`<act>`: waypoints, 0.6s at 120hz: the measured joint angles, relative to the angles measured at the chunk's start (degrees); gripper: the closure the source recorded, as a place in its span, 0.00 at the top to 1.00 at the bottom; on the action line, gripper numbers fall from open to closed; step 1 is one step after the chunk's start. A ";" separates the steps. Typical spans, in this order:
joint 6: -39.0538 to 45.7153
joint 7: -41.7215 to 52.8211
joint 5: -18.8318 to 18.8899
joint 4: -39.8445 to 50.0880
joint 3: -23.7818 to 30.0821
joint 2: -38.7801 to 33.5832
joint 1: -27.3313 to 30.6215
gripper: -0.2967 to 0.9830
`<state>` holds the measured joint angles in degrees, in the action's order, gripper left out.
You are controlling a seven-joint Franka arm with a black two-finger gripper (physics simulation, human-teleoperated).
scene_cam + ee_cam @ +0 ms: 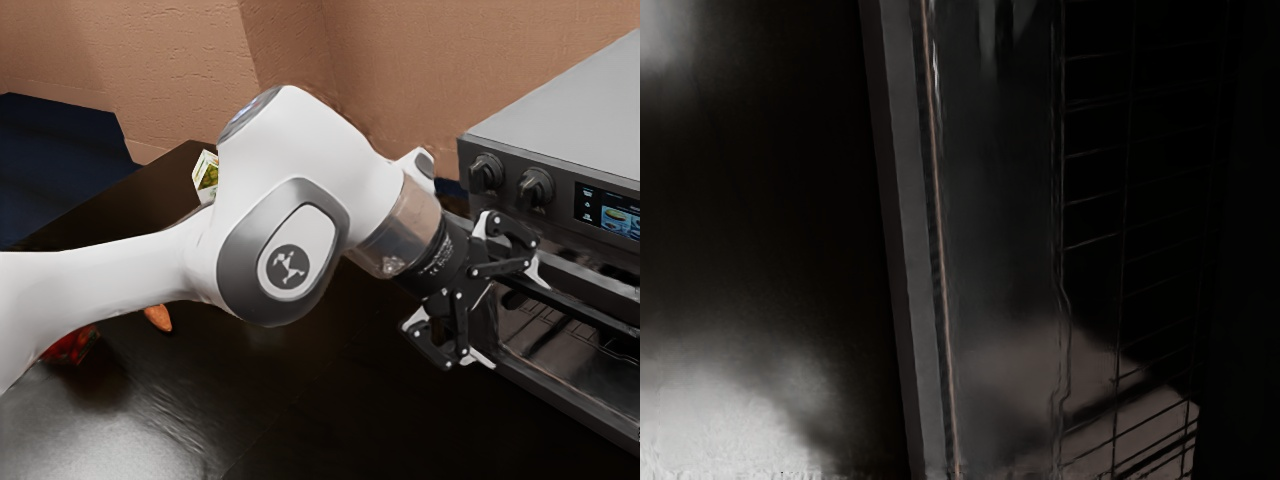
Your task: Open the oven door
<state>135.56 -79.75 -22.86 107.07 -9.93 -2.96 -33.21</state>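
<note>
The door (575, 345) is on the front of the oven (570, 110), at the exterior view's right; I can't tell whether it is fully shut. The pincer (511, 317) is at it with its two fingers spread wide, one up near the handle (590, 303), the other lower down, by the door's edge; nothing is pinched between them. In the wrist view a wire rack (1125, 200) shows through the glass. Above the door are two knobs (486, 172) and a lit screen (605, 210). The oven stands on a dark, shiny table (110, 430). Beyond the arm (290, 215) is a carton (206, 178); partly behind the arm are an orange thing (158, 317) and something red (70, 346).
</note>
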 joint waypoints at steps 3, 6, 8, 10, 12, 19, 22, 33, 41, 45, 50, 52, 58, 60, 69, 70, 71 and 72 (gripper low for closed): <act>0.56 -0.02 -0.01 2.62 -0.15 -2.03 -0.35 0.77; 1.17 -0.05 -0.05 5.19 -0.17 -4.06 -0.11 0.77; 1.60 -0.06 -0.08 6.89 -0.10 -5.39 0.53 0.77; 2.05 -0.08 -0.14 8.69 0.26 -6.86 1.70 0.77; 2.49 -0.09 -0.20 10.63 1.07 -8.55 3.38 0.77; 3.81 -0.15 -0.34 16.62 4.71 -14.52 9.33 0.77; 4.28 -0.18 -0.35 19.04 6.69 -17.34 12.30 0.77; 5.11 -0.12 0.50 27.06 16.73 -29.43 26.25 0.77; -3.63 1.78 7.95 12.72 15.74 -27.33 31.46 0.76; -11.04 2.84 10.91 3.63 14.82 -23.99 33.34 0.76; -18.88 3.94 13.37 -1.82 13.15 -21.19 34.62 0.77; -21.59 4.36 14.15 -2.43 12.70 -20.52 34.87 0.77; -28.47 5.57 15.91 -2.34 12.11 -19.55 35.02 0.77; -30.36 5.96 16.37 -2.16 12.09 -19.31 34.94 0.77; -37.14 7.59 18.03 -0.35 11.98 -18.84 35.17 0.77; -37.73 7.76 18.17 -0.12 11.98 -18.81 35.19 0.77; -38.30 7.92 18.30 0.10 11.97 -18.77 35.21 0.77; -38.85 8.09 18.43 0.29 11.97 -18.74 35.23 0.77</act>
<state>96.70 -71.66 -4.43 107.35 2.04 -21.70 2.02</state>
